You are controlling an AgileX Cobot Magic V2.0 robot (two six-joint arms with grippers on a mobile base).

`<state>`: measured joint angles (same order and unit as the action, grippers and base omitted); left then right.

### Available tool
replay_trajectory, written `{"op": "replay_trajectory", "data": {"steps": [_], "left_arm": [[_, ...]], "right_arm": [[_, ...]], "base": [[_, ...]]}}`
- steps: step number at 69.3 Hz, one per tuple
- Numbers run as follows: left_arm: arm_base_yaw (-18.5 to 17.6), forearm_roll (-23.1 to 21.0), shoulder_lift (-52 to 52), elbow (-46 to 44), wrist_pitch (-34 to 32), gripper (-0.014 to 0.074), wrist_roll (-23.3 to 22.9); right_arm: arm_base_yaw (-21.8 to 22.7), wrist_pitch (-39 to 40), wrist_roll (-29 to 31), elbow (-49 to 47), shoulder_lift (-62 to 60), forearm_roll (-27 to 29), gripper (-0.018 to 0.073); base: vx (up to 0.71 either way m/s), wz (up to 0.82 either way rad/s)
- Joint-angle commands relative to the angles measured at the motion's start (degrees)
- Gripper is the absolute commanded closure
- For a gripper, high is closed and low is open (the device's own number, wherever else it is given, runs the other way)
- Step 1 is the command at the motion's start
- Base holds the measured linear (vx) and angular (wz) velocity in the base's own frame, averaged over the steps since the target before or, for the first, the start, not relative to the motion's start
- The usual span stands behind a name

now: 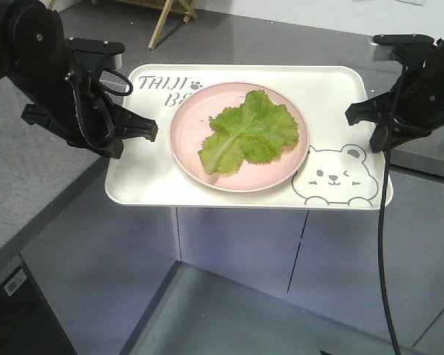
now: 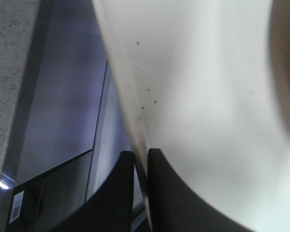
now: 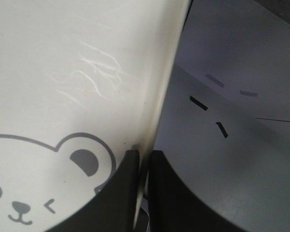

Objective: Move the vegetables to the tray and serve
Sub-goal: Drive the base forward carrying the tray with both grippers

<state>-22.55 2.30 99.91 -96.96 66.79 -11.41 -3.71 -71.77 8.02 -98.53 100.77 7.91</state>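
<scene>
Item one, the tray (image 1: 333,96): cream, rectangular, held level between your two arms, with pale cabinet fronts (image 1: 237,251) showing below its near edge. Item two, the lettuce leaf (image 1: 250,132): ruffled green, lying flat on the round pink plate (image 1: 189,133), which sits mid-tray, left of the bear drawing (image 1: 333,177). Item three, your left gripper (image 1: 144,132): clamped on the tray's left rim; its wrist view shows one finger inside and one outside the edge (image 2: 141,154). Item four, your right gripper (image 1: 355,115): pinched onto the right rim beside the bear's ear (image 3: 144,153). Grey counter (image 1: 29,163) lies to your left.
</scene>
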Motion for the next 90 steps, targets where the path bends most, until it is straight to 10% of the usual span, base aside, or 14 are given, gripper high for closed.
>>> {"op": "replay_trajectory", "data": {"steps": [1,90], "left_arm": [[-0.43,-1.2,-3.17,-1.72,-4.09,0.0602,1.33],[-0.43,-1.2,-3.17,-1.72,-4.09,0.0602,1.33]], "right_arm": [[-0.11,-1.45,2.33,-1.69,-3.11,1.86,0.0565],[-0.11,-1.45,2.33,-1.69,-3.11,1.86,0.0565]], "base": [[-0.03,-0.22],[-0.03,-0.23]]}}
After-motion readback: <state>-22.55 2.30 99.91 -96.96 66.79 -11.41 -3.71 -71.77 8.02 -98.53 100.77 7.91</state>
